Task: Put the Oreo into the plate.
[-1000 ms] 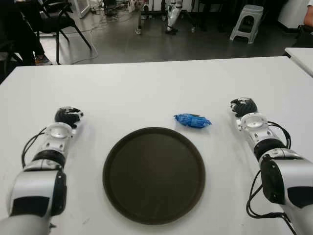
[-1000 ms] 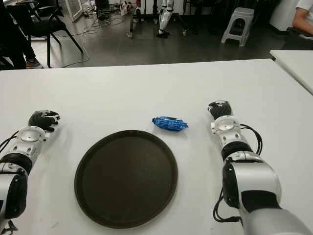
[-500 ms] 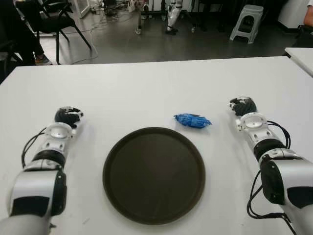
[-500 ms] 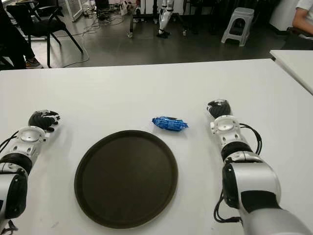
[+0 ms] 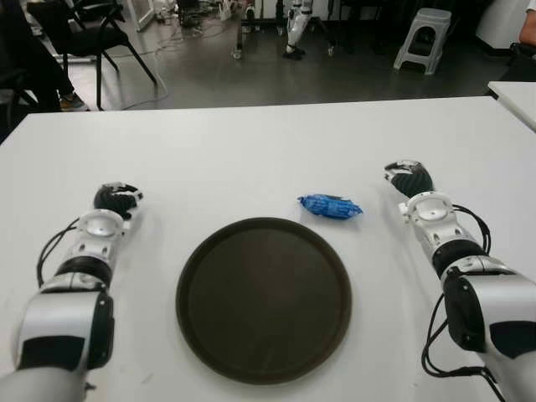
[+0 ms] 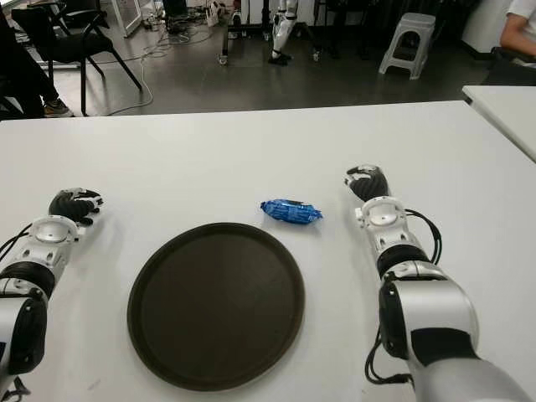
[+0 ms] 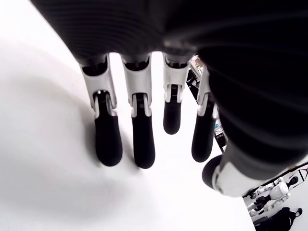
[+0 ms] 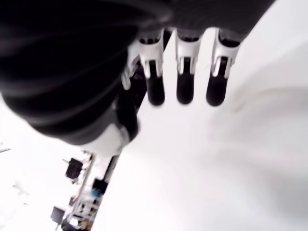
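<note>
Item 1. Oreo [image 5: 330, 206]: a small blue wrapped packet, lying flat on the white surface [image 5: 251, 151]. It sat to the inner side of the right robot hand [image 5: 409, 178], near it but apart, and just beyond the far rim of the plate. No printing on the wrapper could be read, so the brand is taken from the task wording only.

Item 2. Plate [image 5: 263, 298]: round, dark, with nothing on it, placed between the two arms and nearer the robot than either hand. Its central position likely suited delivery from either side.

Item 3. Right robot hand: fingers [image 8: 185, 89] extended and relaxed over the surface, holding nothing. As the hand closer to the packet, it was judged the likely one for the pick, which was not yet begun.

Item 4. Left robot hand [image 5: 115, 198]: shown well apart from the packet, beyond the plate's left side; fingers [image 7: 142, 144] loosely curled, holding nothing.

Item 5. Writing: none legible anywhere.
</note>
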Available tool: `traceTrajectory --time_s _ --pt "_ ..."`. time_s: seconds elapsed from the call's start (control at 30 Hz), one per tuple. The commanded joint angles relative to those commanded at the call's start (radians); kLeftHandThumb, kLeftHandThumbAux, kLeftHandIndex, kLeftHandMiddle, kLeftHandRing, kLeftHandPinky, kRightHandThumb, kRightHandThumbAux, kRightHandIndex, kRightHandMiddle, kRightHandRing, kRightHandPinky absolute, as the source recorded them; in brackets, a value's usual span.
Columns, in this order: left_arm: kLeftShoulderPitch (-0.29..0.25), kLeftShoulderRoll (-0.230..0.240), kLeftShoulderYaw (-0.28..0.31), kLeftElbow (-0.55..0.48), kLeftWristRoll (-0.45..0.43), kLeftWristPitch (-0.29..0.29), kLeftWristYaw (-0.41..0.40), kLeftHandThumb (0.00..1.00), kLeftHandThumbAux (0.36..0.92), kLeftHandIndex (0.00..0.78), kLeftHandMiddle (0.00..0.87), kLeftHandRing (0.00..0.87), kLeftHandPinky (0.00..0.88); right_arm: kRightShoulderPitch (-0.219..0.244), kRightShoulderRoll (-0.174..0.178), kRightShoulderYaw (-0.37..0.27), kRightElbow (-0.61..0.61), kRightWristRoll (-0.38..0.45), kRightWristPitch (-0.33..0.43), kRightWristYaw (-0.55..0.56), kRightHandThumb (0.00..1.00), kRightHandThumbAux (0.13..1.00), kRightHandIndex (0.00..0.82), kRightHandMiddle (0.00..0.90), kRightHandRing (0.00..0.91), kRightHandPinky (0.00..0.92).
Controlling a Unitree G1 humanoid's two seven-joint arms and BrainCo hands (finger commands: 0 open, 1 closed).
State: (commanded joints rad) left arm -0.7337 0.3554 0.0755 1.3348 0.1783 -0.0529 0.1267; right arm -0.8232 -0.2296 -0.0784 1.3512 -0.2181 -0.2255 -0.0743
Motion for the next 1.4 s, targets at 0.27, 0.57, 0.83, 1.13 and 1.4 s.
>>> traceTrajectory --time_s 0.27,0.57,0.83,1.13,1.4 --pt "-0.001 0.0 0.002 0.0 -0.005 0.005 -0.003 0.678 0.724 0.4 0.183 0.213 0.256 0.001 -0.002 0.035 0.001 -0.03 -0.063 0.009 0.088 0.504 0.005 0.007 0.005 0.003" --pt "-0.002 -0.001 0.001 0.0 -0.004 0.002 -0.005 0.679 0.722 0.402 0.192 0.219 0.243 0.018 0.005 0.051 -0.003 -0.05 -0.16 -0.058 0.003 0.401 0.0 0.0 0.0 0.0" --pt "-0.001 -0.003 0.001 -0.001 -0.004 -0.006 -0.004 0.685 0.72 0.409 0.212 0.229 0.245 0.022 0.009 0.055 0.0 -0.054 -0.186 -0.081 0.0 0.419 0.0 0.0 0.0 0.0" --pt "-0.001 -0.004 0.007 -0.001 -0.01 -0.003 -0.005 0.687 0.719 0.41 0.187 0.201 0.211 0.025 0.008 0.073 0.001 -0.062 -0.183 -0.082 0.0 0.478 0.0 0.0 0.0 0.0" --pt "-0.001 -0.007 0.014 0.0 -0.015 0.0 -0.004 0.687 0.72 0.41 0.186 0.203 0.213 0.024 -0.002 0.123 0.004 -0.117 -0.166 -0.124 0.0 0.473 0.0 0.0 0.0 0.0"
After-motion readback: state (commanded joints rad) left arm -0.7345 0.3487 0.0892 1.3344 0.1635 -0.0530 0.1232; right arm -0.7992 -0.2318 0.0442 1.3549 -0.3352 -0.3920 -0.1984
